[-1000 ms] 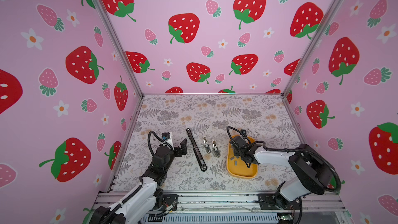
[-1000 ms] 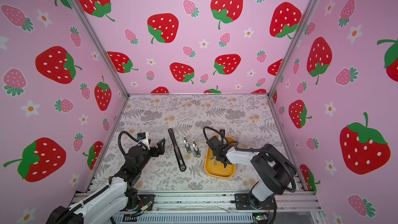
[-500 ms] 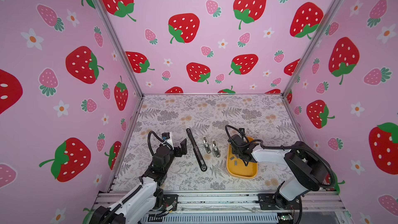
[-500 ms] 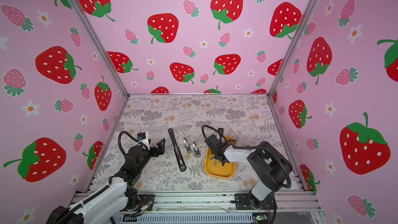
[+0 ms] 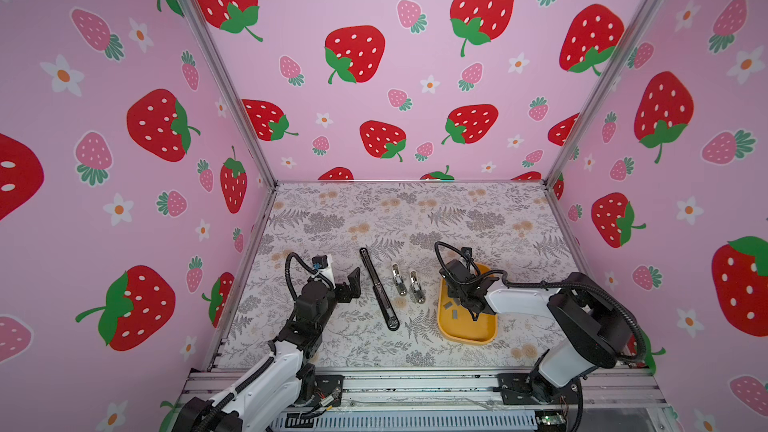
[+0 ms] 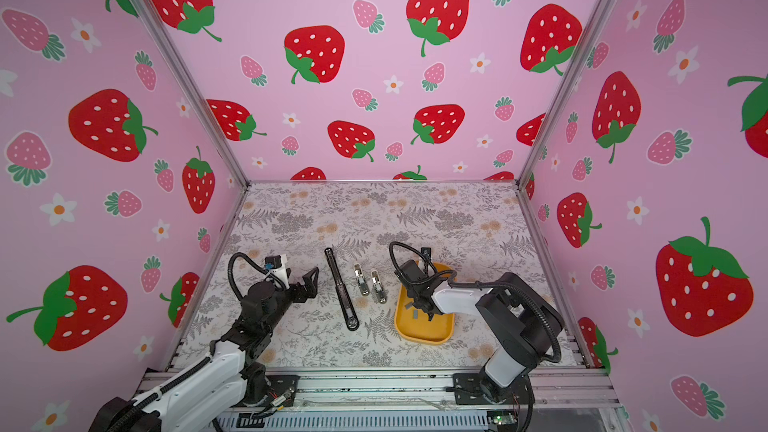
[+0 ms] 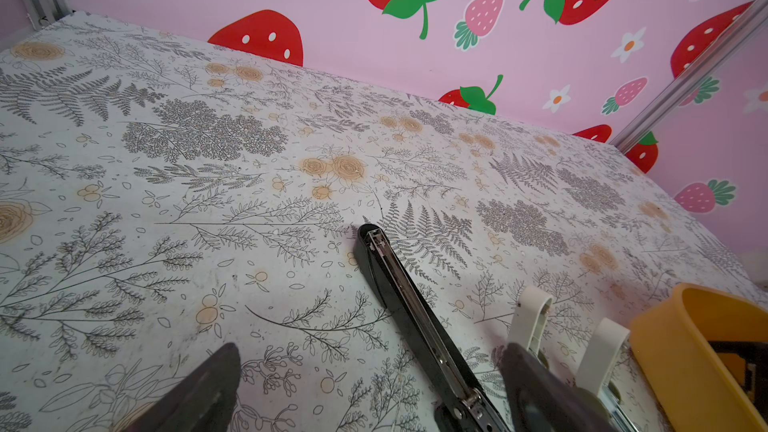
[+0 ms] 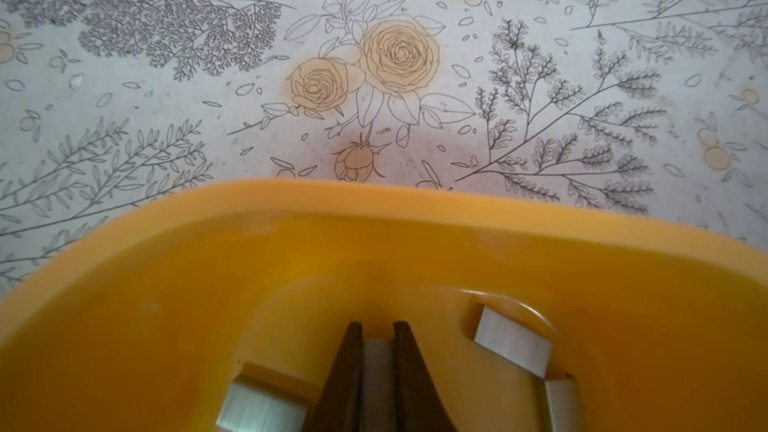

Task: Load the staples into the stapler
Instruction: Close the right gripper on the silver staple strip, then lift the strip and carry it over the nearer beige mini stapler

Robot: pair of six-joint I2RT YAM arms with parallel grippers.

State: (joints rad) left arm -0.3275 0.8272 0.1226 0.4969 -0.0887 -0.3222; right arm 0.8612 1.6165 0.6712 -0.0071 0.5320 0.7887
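**A:** The right gripper [image 8: 377, 336] has narrowed its jaws inside the tray [image 8: 291, 209].

**B:** On what?

**A:** It is clamped on one strip [image 8: 377, 353]. The other staples [image 8: 513, 340] lie loose beside it, inside the tray.

**B:** And the stapler [image 5: 379, 289]?

**A:** It lies to the left, running front-to-back, nearer the wide-open left gripper [image 7: 372, 351].

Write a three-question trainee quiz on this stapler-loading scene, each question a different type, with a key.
1. True or false: the left gripper is open and holds nothing.
2. Fill in: between the black stapler and the yellow tray lie ___ small staplers.
3. Multiple choice: the staple strip pinched by the right gripper is inside A) the yellow tray, B) the black stapler, C) a small stapler.
Key: 1 true; 2 two; 3 A.
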